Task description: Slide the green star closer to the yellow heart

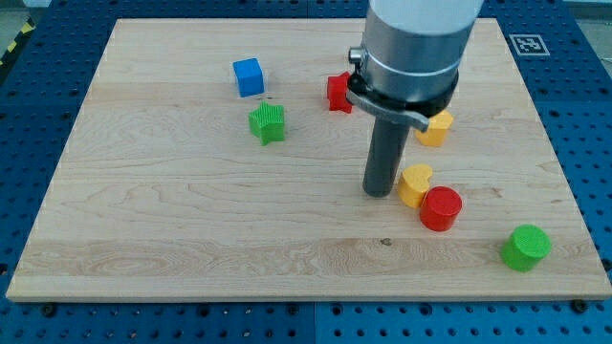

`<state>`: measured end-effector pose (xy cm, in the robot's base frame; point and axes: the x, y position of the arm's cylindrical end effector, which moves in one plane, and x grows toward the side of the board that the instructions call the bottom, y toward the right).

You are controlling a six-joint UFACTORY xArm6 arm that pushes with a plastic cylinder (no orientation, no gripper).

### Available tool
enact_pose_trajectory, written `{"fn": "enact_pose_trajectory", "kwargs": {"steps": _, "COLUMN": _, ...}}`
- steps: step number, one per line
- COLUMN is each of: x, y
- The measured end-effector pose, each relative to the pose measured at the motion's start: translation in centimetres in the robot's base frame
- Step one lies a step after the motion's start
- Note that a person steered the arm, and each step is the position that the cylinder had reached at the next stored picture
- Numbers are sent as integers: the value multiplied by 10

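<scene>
The green star (268, 122) lies on the wooden board, left of centre toward the view's top. The yellow heart (415, 183) lies right of centre, touching a red cylinder (441, 208) at its lower right. My tip (379, 193) stands on the board just left of the yellow heart, almost touching it, and well to the right and below the green star.
A blue cube (248, 76) sits above-left of the green star. A red block (338, 93) and a yellow block (434, 127) are partly hidden behind the arm. A green cylinder (525, 247) lies near the board's (191, 229) lower right corner.
</scene>
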<state>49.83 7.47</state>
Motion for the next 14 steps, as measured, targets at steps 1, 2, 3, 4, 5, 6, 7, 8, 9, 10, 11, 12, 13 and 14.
{"fn": "enact_pose_trajectory", "kwargs": {"steps": 1, "x": -14, "y": 4}}
{"fn": "enact_pose_trajectory", "kwargs": {"steps": 2, "x": -13, "y": 26}}
{"fn": "enact_pose_trajectory", "kwargs": {"steps": 3, "x": -2, "y": 39}}
{"fn": "enact_pose_trajectory", "kwargs": {"steps": 4, "x": 8, "y": 38}}
{"fn": "enact_pose_trajectory", "kwargs": {"steps": 5, "x": 5, "y": -33}}
{"fn": "enact_pose_trajectory", "kwargs": {"steps": 6, "x": -4, "y": -125}}
{"fn": "enact_pose_trajectory", "kwargs": {"steps": 7, "x": -46, "y": -189}}
{"fn": "enact_pose_trajectory", "kwargs": {"steps": 8, "x": -102, "y": -219}}
{"fn": "enact_pose_trajectory", "kwargs": {"steps": 9, "x": -112, "y": -203}}
{"fn": "enact_pose_trajectory", "kwargs": {"steps": 10, "x": -88, "y": -162}}
{"fn": "enact_pose_trajectory", "kwargs": {"steps": 11, "x": -74, "y": -115}}
{"fn": "enact_pose_trajectory", "kwargs": {"steps": 12, "x": -74, "y": -89}}
{"fn": "enact_pose_trajectory", "kwargs": {"steps": 13, "x": -74, "y": -72}}
{"fn": "enact_pose_trajectory", "kwargs": {"steps": 14, "x": -84, "y": -69}}
